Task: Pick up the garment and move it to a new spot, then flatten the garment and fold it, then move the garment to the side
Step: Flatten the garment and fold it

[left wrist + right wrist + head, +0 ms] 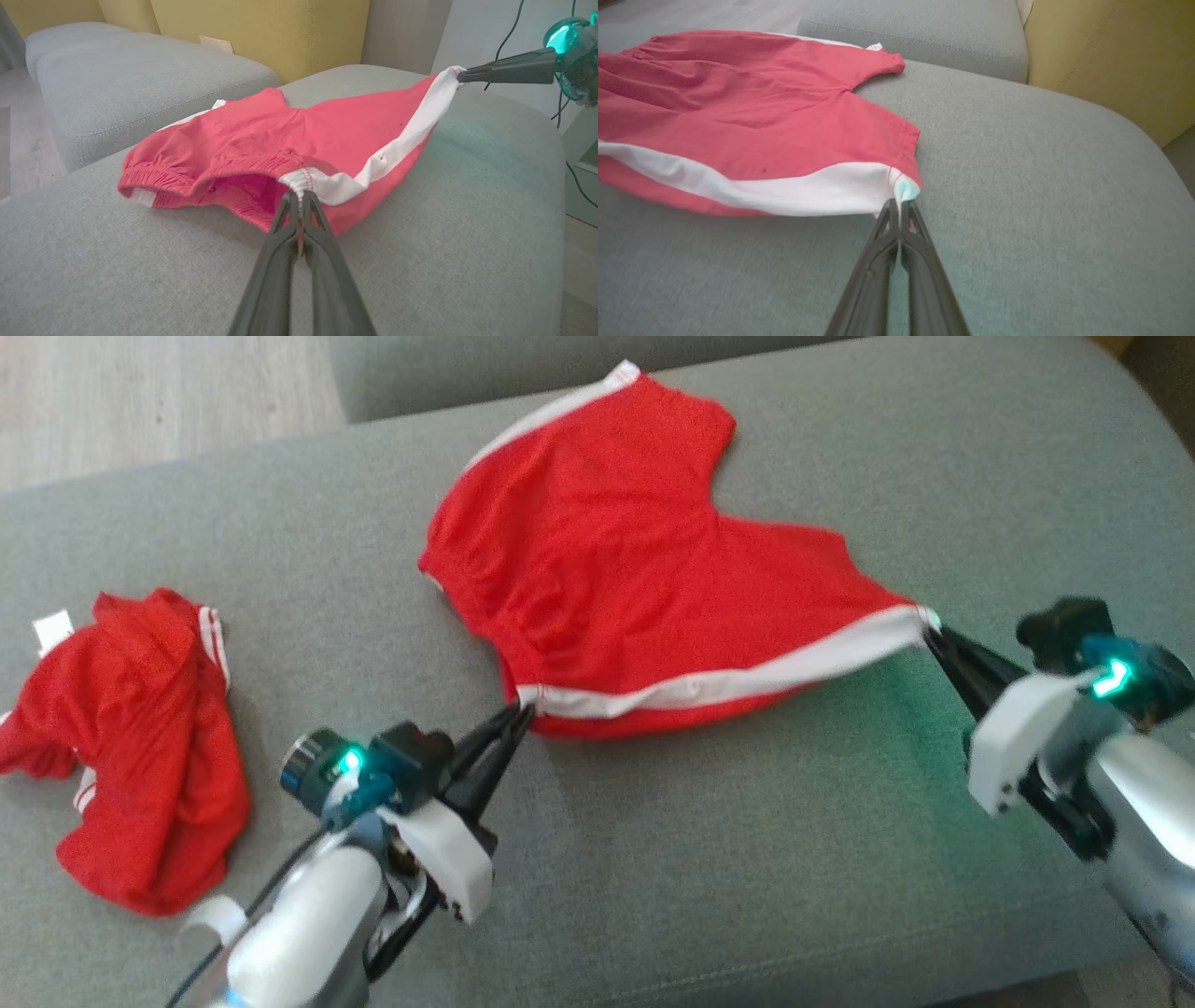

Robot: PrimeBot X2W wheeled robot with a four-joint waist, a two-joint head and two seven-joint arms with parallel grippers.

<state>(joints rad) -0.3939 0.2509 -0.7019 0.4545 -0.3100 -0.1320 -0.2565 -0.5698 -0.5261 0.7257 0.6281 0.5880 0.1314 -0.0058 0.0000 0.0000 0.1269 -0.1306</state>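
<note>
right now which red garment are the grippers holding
The spread red shorts, pinched by left gripper and right gripper; the crumpled red garment lies untouched.

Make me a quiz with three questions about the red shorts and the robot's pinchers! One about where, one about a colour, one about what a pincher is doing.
1. Where does the left gripper hold the shorts?
A. at the waistband
B. in the middle of a leg
C. nowhere

2. What colour is the side stripe?
A. blue
B. white
C. yellow

3. How is the right gripper?
A. wide open
B. shut on the shorts
C. shut on nothing

Answers:
1 A: in the left wrist view its tips pinch the gathered elastic waistband where the stripe ends.
2 B: the band along the shorts' edge is white against the red.
3 B: in the right wrist view its closed tips grip the leg-hem corner of the stripe.
</note>
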